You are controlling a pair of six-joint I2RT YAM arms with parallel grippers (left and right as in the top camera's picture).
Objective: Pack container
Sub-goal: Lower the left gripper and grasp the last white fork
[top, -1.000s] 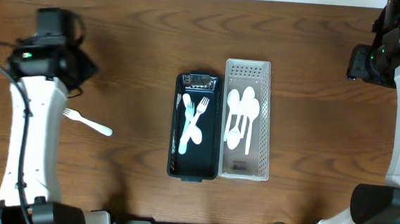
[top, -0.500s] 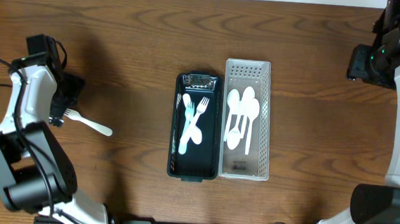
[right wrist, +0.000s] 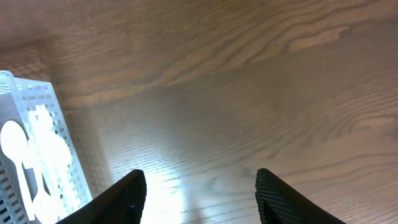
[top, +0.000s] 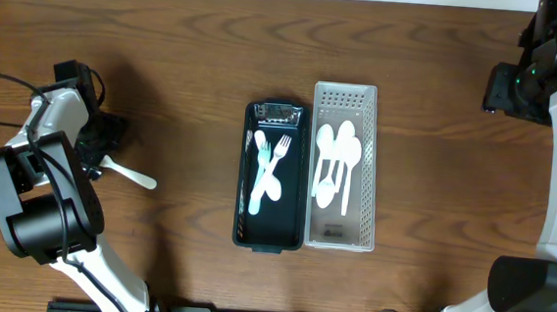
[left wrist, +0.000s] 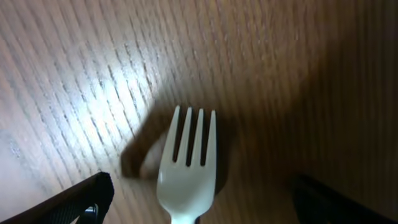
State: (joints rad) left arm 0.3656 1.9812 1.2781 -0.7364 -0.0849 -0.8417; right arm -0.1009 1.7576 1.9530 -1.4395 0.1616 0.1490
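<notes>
**Fork loose on the worktop, left pincer poised above it**

Fork (top: 128, 174) number 1 on my list lies flat on the worktop (top: 197, 52), well apart from the 2 containers, tines toward my left arm. I have the left pincer (top: 99, 149) spread wide and low over the tine end. In the left wrist view 1 finger (left wrist: 71, 200) sits on each side of the fork (left wrist: 188, 163), neither touching it. I judge that straddle suits a pinch across the neck.

At mid-worktop the dark container (top: 243, 178) holds white forks (top: 270, 165). The white basket (top: 372, 182) touching its side holds spoons (top: 337, 165). The sorting tells me this fork belongs in the dark one.

My right pincer (right wrist: 202, 199) hangs apart and empty above bare wood at the far right, with the basket's corner at the edge of its view. It is parked there, I think, to leave the left arm a free path.

Packing looks nearly done: I see only this 1 piece outside. The risk is the thin plastic sliding as the fingers come together.
</notes>
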